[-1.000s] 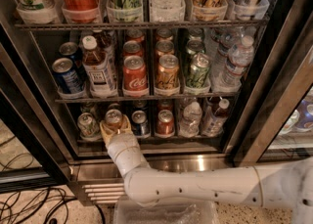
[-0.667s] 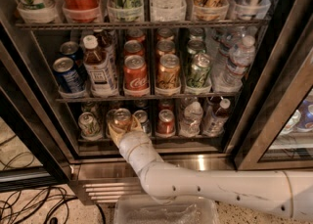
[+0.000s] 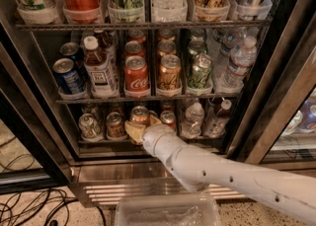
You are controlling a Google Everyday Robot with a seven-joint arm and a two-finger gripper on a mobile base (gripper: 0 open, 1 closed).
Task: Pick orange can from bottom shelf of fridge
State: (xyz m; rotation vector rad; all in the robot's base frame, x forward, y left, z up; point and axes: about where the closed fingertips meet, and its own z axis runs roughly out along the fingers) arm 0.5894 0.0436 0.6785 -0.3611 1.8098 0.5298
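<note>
Gripper point(image 3: 136, 132) sat at the near edge of the bottom shelf point(image 3: 101, 141), the upright orange can point(image 3: 139, 115) between its fingers; grip state I couldn't tell.

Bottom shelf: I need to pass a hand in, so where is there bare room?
Crowded: cans, bottles and the gripper at the orange can fill its front row. Bare room is only the steel sill below, left of the arm.

Close, downward view into fridge point(image 3: 118, 171); pincer point(image 3: 140, 127) seemingly at bottom shelf point(image 3: 106, 144)
</note>
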